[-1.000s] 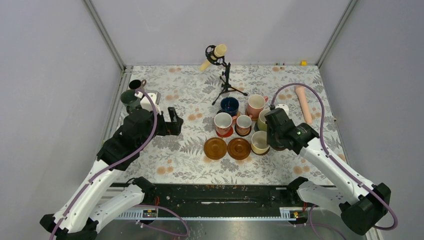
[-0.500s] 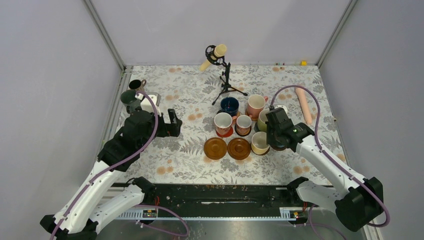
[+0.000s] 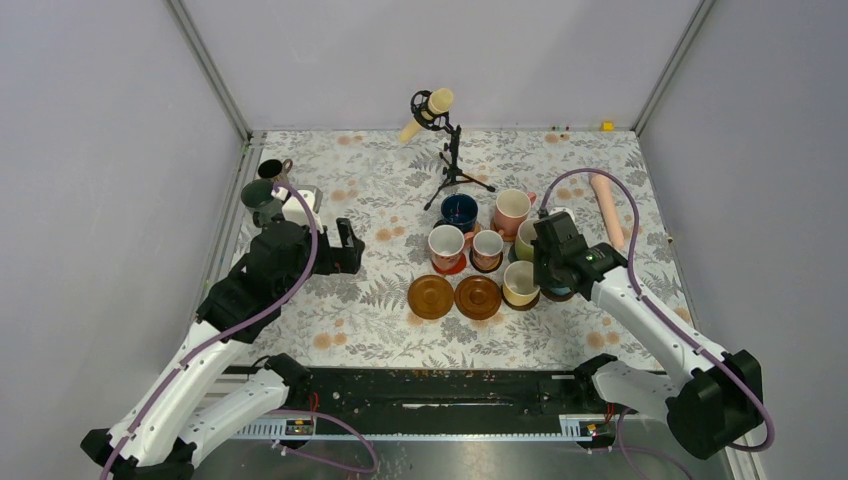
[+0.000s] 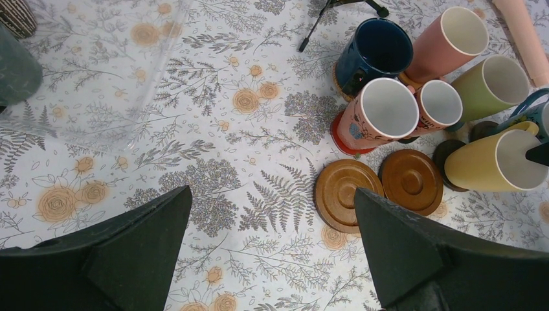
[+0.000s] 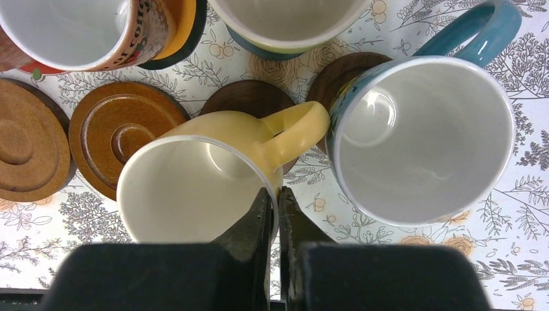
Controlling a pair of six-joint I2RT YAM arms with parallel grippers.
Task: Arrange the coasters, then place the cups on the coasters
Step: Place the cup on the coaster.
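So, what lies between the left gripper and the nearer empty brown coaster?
Only bare flowered tablecloth between the left gripper and that coaster, as the top view shows.

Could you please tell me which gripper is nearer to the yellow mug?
Right. The right gripper pinches the yellow mug at its rim; the left gripper hangs open far to its left.

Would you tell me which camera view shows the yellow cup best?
The right wrist view: the yellow cup is large near the middle, its rim pinched by the right gripper. The left wrist view shows it at the right edge; top external shows it small.
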